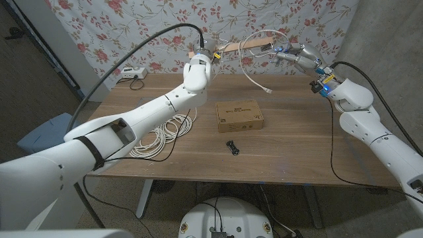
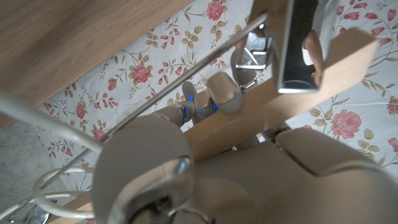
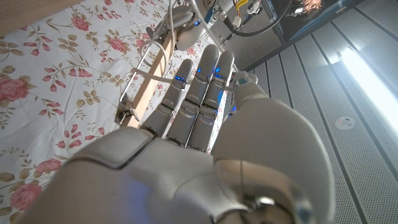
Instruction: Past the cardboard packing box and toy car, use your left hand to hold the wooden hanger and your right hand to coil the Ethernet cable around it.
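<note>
- Head view, largest first: wooden table (image 1: 291,142) fills mid-frame, w/ a flowered cloth (image 1: 119,26) hung behind it.
- Left hand (image 1: 200,55) is raised at upper centre, gripping one end of the wooden hanger (image 1: 232,47), which is held well above the table and runs toward upper right.
- Right hand (image 1: 299,55) is at the hanger's other end, fingers stretched out long and close together toward it; whether they pinch the cable there I cannot tell.
- Ethernet cable (image 1: 253,68) (pale, thin) loops over the hanger at upper centre, one end dangling below w/ its plug free; a big slack coil lies on the table at lower left.
- Cardboard packing box (image 1: 239,115) sits mid-table, the toy car (image 1: 232,147) just below it, both apart from the work and near the frame's centre.
- Step, as I judge it: coiling is under way, w/ most of the cable not yet wound. Next move calls for the right hand to get a sure hold on the cable and carry it round the bar w/out snagging, while the left holds the hanger steady.
- Hard to make out: no. of turns on the hanger, and the right fingertips' contact. Left wrist view has the hanger bar (image 2: 292,102) only partly behind the hand's own bulk; right wrist view looks along the fingers (image 3: 199,93) to a blurred hanger end.
</note>
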